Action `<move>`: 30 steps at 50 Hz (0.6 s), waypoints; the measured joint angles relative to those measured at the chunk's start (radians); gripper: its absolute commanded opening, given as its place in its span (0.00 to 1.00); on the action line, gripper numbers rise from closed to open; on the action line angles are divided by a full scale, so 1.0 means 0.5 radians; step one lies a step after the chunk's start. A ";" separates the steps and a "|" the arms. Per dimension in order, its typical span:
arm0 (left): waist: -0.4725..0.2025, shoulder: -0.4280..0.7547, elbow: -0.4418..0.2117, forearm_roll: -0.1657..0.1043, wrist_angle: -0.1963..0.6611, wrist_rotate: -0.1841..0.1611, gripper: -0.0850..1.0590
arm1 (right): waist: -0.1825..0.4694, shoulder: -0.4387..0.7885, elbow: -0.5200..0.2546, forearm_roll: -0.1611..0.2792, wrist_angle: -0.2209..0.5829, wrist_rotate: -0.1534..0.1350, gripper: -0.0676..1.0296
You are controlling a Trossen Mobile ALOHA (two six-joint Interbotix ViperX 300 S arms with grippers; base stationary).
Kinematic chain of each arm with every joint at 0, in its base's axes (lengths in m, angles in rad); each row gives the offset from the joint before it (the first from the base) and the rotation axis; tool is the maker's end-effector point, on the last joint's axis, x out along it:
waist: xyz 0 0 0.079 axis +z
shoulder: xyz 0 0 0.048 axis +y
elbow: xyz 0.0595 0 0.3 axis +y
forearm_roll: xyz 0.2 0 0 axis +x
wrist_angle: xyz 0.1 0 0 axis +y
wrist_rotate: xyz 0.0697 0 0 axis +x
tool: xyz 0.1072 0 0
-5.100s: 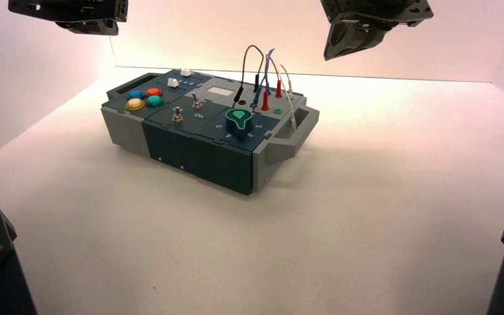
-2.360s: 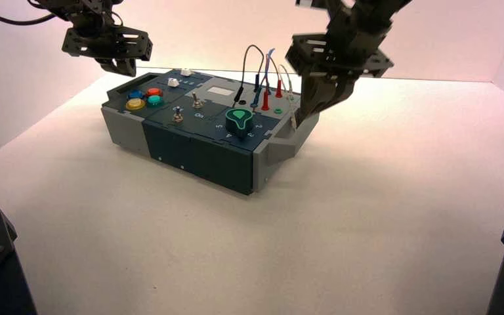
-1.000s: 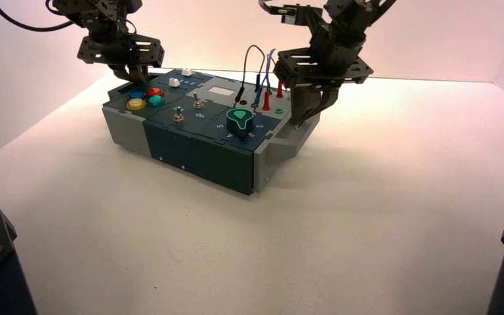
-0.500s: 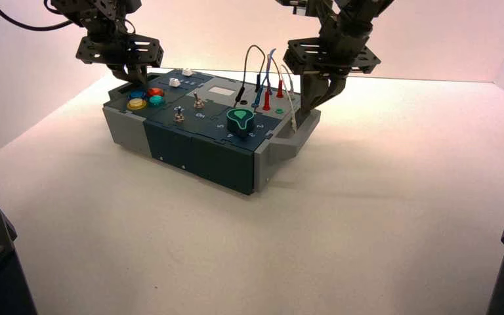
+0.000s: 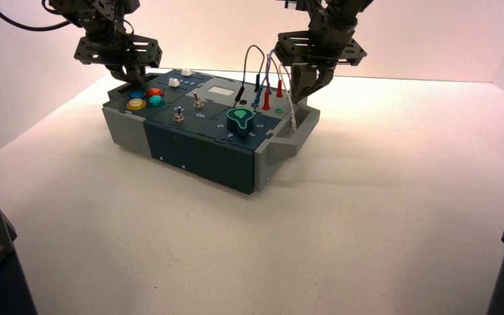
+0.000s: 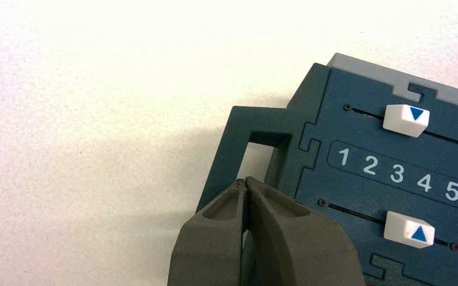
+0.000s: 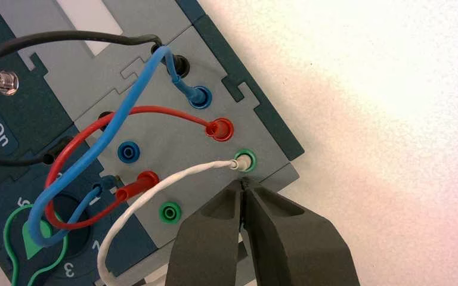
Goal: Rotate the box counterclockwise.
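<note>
The left gripper [image 6: 247,185] is hiding part of the box's dark-blue handle [image 6: 238,128]; the green knob [image 7: 33,238] is running off the right wrist view's lower left.

Plain white tabletop [image 5: 367,230], white walls [image 5: 223,33] behind & both sides, warm light.

White tabletop [image 5: 367,230], box [image 5: 197,154] resting on it
</note>
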State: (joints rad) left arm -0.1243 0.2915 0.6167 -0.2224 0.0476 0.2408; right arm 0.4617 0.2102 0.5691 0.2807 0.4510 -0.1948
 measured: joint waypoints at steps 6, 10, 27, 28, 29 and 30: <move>-0.003 0.000 0.000 0.000 0.003 0.000 0.05 | 0.012 -0.055 0.043 0.003 -0.021 0.000 0.04; -0.006 0.000 0.000 0.003 0.003 0.000 0.05 | 0.021 -0.138 0.138 0.003 0.006 0.000 0.04; -0.003 0.000 -0.003 0.000 0.003 0.000 0.05 | 0.025 -0.371 0.270 0.034 0.000 0.000 0.04; 0.000 0.000 -0.003 0.003 0.000 0.000 0.05 | 0.025 -0.368 0.270 0.034 -0.003 0.003 0.04; -0.003 0.000 -0.006 0.000 0.000 0.000 0.05 | 0.025 -0.362 0.270 0.037 -0.006 0.000 0.04; -0.003 0.000 -0.006 0.003 0.003 -0.003 0.05 | 0.025 -0.353 0.270 0.037 -0.012 0.003 0.04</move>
State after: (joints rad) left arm -0.1258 0.2915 0.6136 -0.2209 0.0491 0.2393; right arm 0.4740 0.0337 0.7041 0.2991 0.4449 -0.1933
